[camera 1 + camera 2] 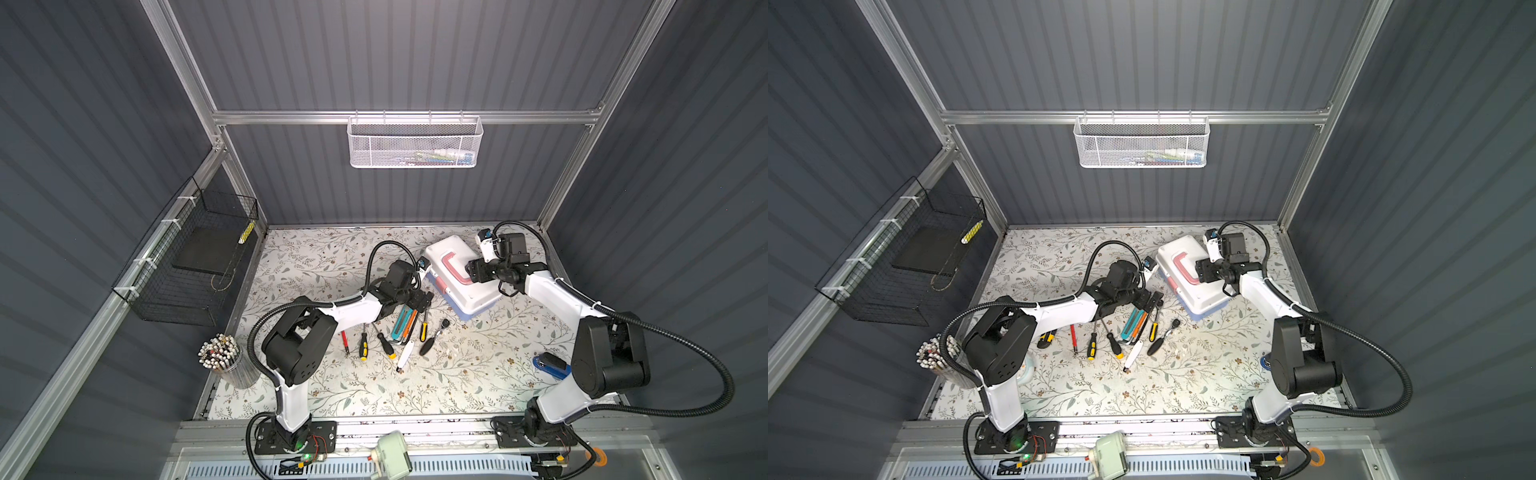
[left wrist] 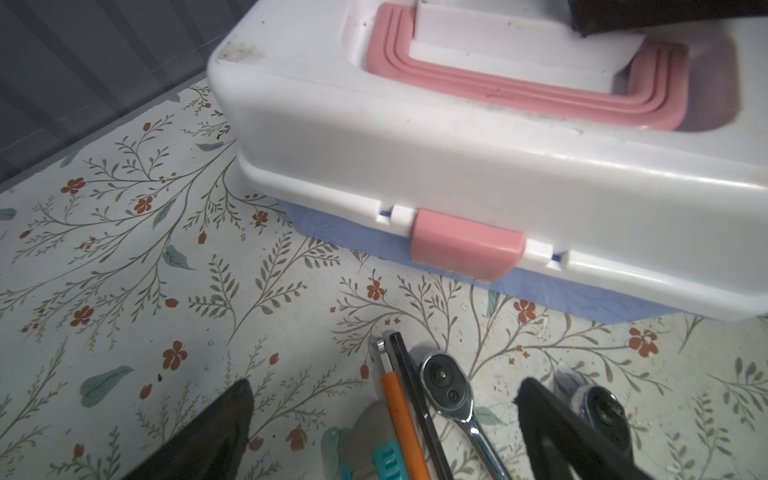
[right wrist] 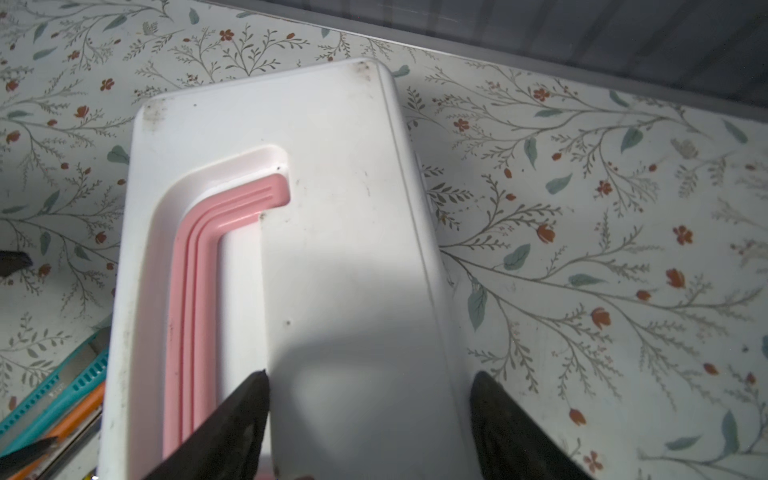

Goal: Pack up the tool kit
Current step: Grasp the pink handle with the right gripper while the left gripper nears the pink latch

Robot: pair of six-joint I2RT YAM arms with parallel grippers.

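Floral-print table covering (image 1: 316, 257) carries the tool kit (image 1: 457, 272), closed and sitting askew toward the far right of the surface. Its white lid (image 3: 332, 166) sits over a light blue base (image 2: 582, 299), with the pink latch (image 2: 467, 249) folded down on the side facing the loose tools. Hard, glossy plastic, the box looks stiff and probably light while unpacked. It seems likely to skid if pushed and to slip under smooth pads. The pink handle (image 3: 195, 291), lying flat in its recess, and the latch tab appear the surest holds. The right gripper (image 3: 369, 374) spans the strip of lid between that recess and the lid's outer edge, one fingertip in the recess, the other at the rim, both seemingly pressed to the plastic. The left gripper (image 2: 384, 382) hangs spread wide and empty just in front of the latch, above a ratchet (image 2: 446, 386). Screwdrivers (image 1: 363, 345) and a teal utility knife (image 1: 401, 324) lie unpacked nearby, and a blue stapler (image 1: 550, 365) sits well apart.
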